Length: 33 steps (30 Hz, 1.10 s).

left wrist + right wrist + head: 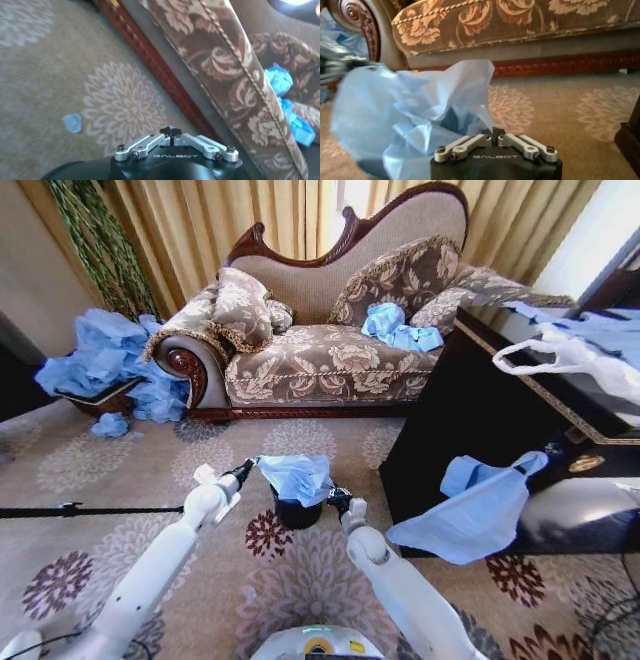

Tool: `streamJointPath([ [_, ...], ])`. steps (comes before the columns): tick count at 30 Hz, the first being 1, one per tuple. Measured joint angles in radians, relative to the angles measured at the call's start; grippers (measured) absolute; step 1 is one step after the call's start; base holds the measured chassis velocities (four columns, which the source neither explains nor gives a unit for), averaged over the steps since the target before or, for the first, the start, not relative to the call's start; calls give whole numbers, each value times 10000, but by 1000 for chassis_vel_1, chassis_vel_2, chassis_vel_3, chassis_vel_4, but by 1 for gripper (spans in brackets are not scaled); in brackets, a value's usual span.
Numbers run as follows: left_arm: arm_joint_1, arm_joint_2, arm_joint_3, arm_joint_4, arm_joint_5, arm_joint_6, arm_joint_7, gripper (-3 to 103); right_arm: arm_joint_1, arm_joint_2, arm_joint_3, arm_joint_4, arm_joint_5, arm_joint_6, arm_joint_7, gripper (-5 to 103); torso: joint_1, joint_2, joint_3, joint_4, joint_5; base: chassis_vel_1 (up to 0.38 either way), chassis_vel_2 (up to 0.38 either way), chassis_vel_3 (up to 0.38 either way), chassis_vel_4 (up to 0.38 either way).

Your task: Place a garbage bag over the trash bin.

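Over the trash bin, both grippers' fingers, left and right, apparently pinch the garbage bag.

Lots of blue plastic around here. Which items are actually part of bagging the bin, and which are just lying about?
Part of the job:
- garbage bag, held over the bin
- trash bin, black, on the carpet
- left gripper and right gripper, both shut on the bag's edges

Lying about:
- blue bag pile beside the sofa
- blue bags on the sofa seat
- white bag on the dark cabinet
- wide blue bag hanging off it

Floral sofa before gold curtains on patterned carpet.
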Motion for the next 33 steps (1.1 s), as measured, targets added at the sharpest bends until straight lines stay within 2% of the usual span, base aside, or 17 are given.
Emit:
streamJointPath([
  [5, -964, -451, 913, 1011, 769, -47, 4, 0, -302, 191, -195, 336, 55, 58, -136, 0, 0, 1, 1, 5, 0, 0, 0, 0, 0],
  [10, -1755, -1111, 1256, 2058, 1442, -216, -11, 0, -248, 644, -694, 350, -46, 271, -376, 0, 1, 1, 1, 3, 1, 0, 0, 0, 0],
  [15, -2124, -1451, 1264, 2697, 1751, -297, 45, 0, -137, 833, -924, 473, -202, 458, -319, -3, 1, 1, 1, 7, 1, 0, 0, 0, 0],
  [16, -2180, -1504, 1258, 2817, 1788, -310, 124, 0, -150, 797, -916, 594, -205, 468, -290, 1, 1, 1, 1, 7, 1, 0, 0, 0, 0],
  [18, -2247, -1596, 1236, 2959, 1826, -297, 315, 8, -355, 523, -757, 915, -499, 550, -274, 12, 1, 1, 1, 7, 1, 0, 0, 0, 0],
  [19, -2247, -1596, 1236, 2959, 1826, -297, 315, 8, -355, 523, -757, 915, -499, 550, -274, 12, 1, 1, 1, 7, 1, 0, 0, 0, 0],
  [20, -2246, -1653, 1192, 2960, 1822, -283, 339, 14, -563, 319, -598, 1086, -866, 760, -362, 17, 1, 1, 1, 5, 0, 0, 0, 0, 0],
  [21, -2212, -1680, 1109, 2894, 1791, -265, 336, 14, -780, 136, -408, 1253, -1229, 946, -472, 22, 2, 1, 1, 0, 0, 0, 0, 0, 0],
  [22, -2212, -1680, 1109, 2894, 1791, -265, 336, 14, -780, 136, -408, 1253, -1229, 946, -472, 22, 2, 1, 1, 0, 0, 0, 0, 0, 0],
  [23, -2089, -1659, 952, 2658, 1661, -193, 265, 24, -1106, -168, -124, 1520, -1709, 1194, -645, 28, 1, 1, 1, -3, 1, 0, 0, 0, 0],
  [24, -1937, -1536, 835, 2368, 1476, -92, 198, 30, -1346, -427, 72, 1777, -2073, 1400, -762, 34, 2, 1, 1, -5, -3, 0, 0, 0, 0],
  [25, -1744, -1319, 725, 2029, 1291, -1, 131, 30, -1504, -616, 204, 1967, -2330, 1552, -865, 40, 1, 1, 0, -4, -1, 0, 0, 0, 0],
  [26, -1744, -1319, 725, 2029, 1291, -1, 131, 30, -1504, -616, 204, 1967, -2330, 1552, -865, 40, 1, 1, 0, -4, -1, 0, 0, 0, 0],
  [27, -1557, -1091, 643, 1713, 1161, 76, 73, 35, -1615, -779, 318, 2117, -2625, 1704, -948, 40, 0, 1, 0, -1, 2, 0, 0, 0, 0],
  [30, -778, -152, 325, 523, 726, 273, -402, 51, -1721, -1074, 794, 2208, -4199, 2540, -1360, 56, 1, 1, 0, 11, 0, 0, 0, 0, 0],
  [31, -778, -152, 325, 523, 726, 273, -402, 51, -1721, -1074, 794, 2208, -4199, 2540, -1360, 56, 1, 1, 0, 11, 0, 0, 0, 0, 0],
  [33, -352, 367, 179, -110, 561, 371, -621, 62, -1703, -1259, 1048, 2133, -4949, 2948, -1746, 66, 0, 1, 0, 8, 0, 0, 0, 0, 0],
])
